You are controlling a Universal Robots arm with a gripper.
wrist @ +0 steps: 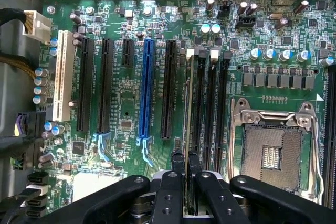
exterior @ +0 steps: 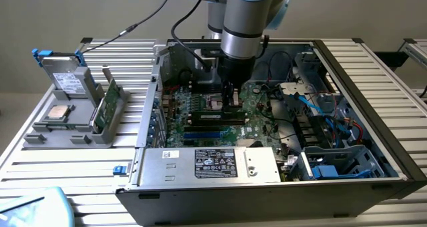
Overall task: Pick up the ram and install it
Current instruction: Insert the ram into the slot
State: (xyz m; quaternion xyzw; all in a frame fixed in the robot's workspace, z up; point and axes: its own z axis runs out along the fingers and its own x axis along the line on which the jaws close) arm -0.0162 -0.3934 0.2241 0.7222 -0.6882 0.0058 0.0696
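The claw [wrist: 186, 157] is reaching down into the open computer case [exterior: 267, 204] and clamping the ram [wrist: 188, 108] between its fingers. The stick is standing on edge along the memory slots [wrist: 210, 108], between a long black expansion slot [wrist: 169, 87] and the empty processor socket [wrist: 273, 156] — whether it is seated, I cannot tell.

The arm [exterior: 241, 17] stands straight up and down, with its grey and blue tube on top and its dark wrist pointing down. The claw [exterior: 231, 105] sits at the low end and points straight down too. Its two thin black fingers [wrist: 177, 162] are very close together. They pinch the ram [wrist: 187, 114] by its thin edge, one finger on each side.
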